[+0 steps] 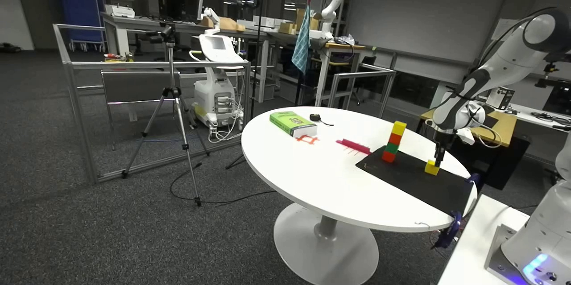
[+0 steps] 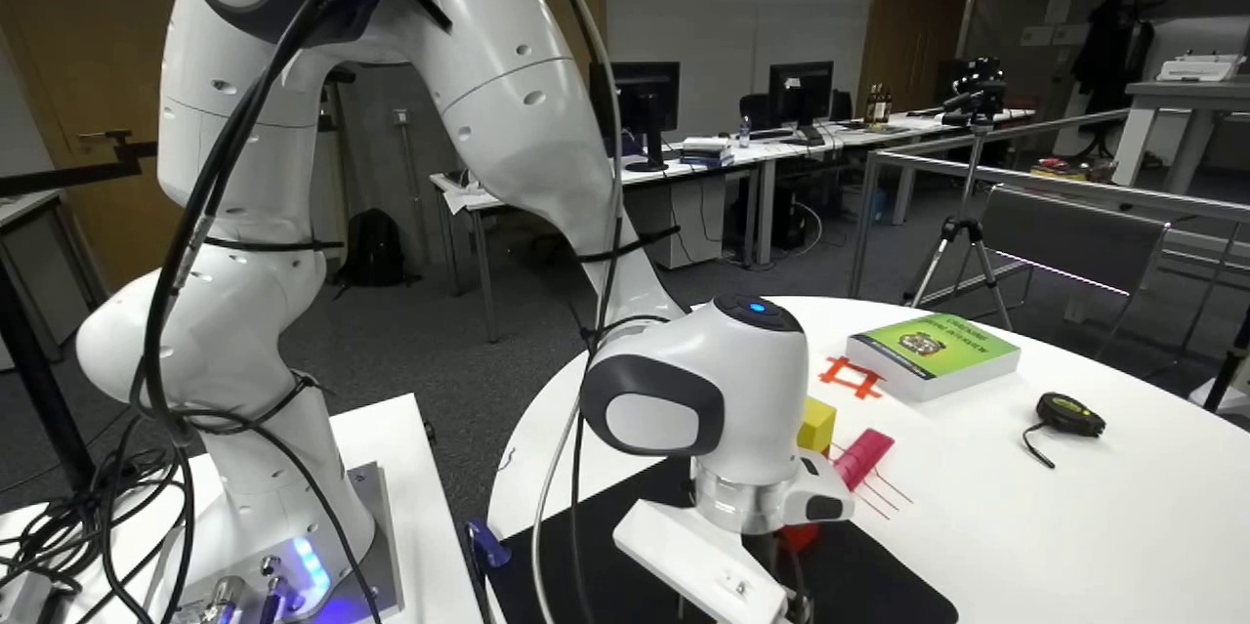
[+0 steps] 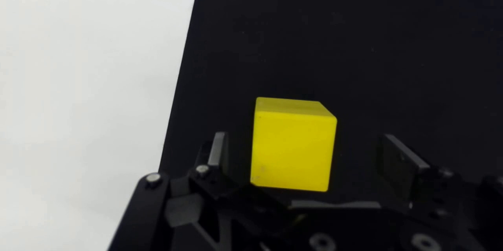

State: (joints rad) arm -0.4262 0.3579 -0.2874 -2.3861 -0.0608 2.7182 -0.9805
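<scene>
A yellow cube (image 3: 292, 151) lies on the black mat (image 3: 314, 39) in the wrist view, between the two fingers of my open gripper (image 3: 312, 151). Gaps show on both sides; the cube is nearer the left finger. In an exterior view my gripper (image 1: 439, 160) points down at the yellow cube (image 1: 431, 167). A tower of stacked cubes (image 1: 393, 142) stands on the same mat, red, green, red and yellow from the bottom up, leaning slightly. In an exterior view the arm hides most of the tower; its yellow top (image 2: 816, 426) shows. The fingers are mostly hidden there.
On the white round table (image 1: 308, 173) lie a green book (image 1: 292, 123), a tape measure (image 1: 315, 117), a pink piece (image 1: 354, 146) and a red-orange frame shape (image 1: 308, 139). Blue clamps (image 1: 449, 230) hold the mat at the table's edge. A tripod (image 1: 174, 93) stands behind.
</scene>
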